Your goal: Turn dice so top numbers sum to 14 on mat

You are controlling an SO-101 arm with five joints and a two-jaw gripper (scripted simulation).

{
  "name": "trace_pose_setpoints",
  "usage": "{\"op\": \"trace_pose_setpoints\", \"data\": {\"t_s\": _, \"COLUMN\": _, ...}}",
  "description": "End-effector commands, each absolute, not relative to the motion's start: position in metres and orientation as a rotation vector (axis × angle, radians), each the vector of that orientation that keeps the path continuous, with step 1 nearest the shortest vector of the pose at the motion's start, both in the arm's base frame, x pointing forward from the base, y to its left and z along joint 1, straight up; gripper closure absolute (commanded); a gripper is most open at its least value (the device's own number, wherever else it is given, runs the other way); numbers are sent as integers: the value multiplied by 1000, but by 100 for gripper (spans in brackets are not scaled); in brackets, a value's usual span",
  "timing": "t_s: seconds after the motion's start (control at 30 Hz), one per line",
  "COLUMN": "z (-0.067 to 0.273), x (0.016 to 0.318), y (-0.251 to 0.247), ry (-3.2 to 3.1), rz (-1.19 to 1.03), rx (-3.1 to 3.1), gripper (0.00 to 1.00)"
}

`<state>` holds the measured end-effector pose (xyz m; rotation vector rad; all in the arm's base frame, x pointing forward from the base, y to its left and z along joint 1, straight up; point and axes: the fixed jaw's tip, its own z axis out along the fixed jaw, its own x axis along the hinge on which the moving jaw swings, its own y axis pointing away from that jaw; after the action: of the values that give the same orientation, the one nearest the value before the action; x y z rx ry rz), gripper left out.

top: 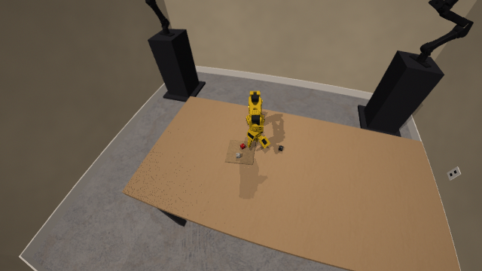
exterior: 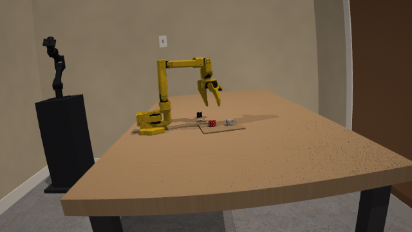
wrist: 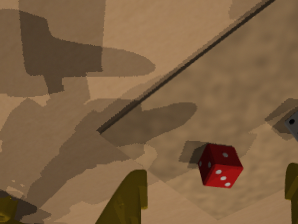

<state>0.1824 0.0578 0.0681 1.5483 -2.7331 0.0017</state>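
Observation:
The red die (top: 242, 146) (exterior: 212, 123) (wrist: 220, 166) lies flat on the mat (top: 246, 159) (exterior: 216, 129) (wrist: 240, 75). The wrist view shows its one-pip and three-pip faces; the three seems to be on top. The white die (top: 238, 155) (exterior: 229, 122) (wrist: 294, 122) also lies on the mat, cut off at the wrist view's right edge; its top number is unclear. The black die (top: 281, 148) (exterior: 199, 115) lies on the table off the mat, pips too small to read. My gripper (top: 258, 146) (exterior: 213, 105) (wrist: 216, 172) is open and empty, well above the table.
The wooden table (top: 320, 188) (exterior: 161, 167) carries the mat and my arm's base. Two black pedestals (top: 175, 62) (top: 401, 94) with dark arms stand beyond the table. My arm's shadow falls over part of the mat and table.

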Motion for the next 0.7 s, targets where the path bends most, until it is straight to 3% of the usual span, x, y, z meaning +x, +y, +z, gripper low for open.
{"op": "trace_pose_setpoints", "data": {"t_s": 0.0, "z": 73, "x": 184, "y": 93, "ry": -2692, "rz": 10, "rx": 1713, "gripper": 71}}
{"op": "trace_pose_setpoints", "data": {"t_s": 0.27, "z": 67, "x": 156, "y": 154, "ry": -2497, "rz": -6, "rx": 1986, "gripper": 72}}
{"op": "trace_pose_setpoints", "data": {"t_s": 0.67, "z": 63, "x": 128, "y": 188, "ry": -2358, "rz": -16, "rx": 2149, "gripper": 72}}
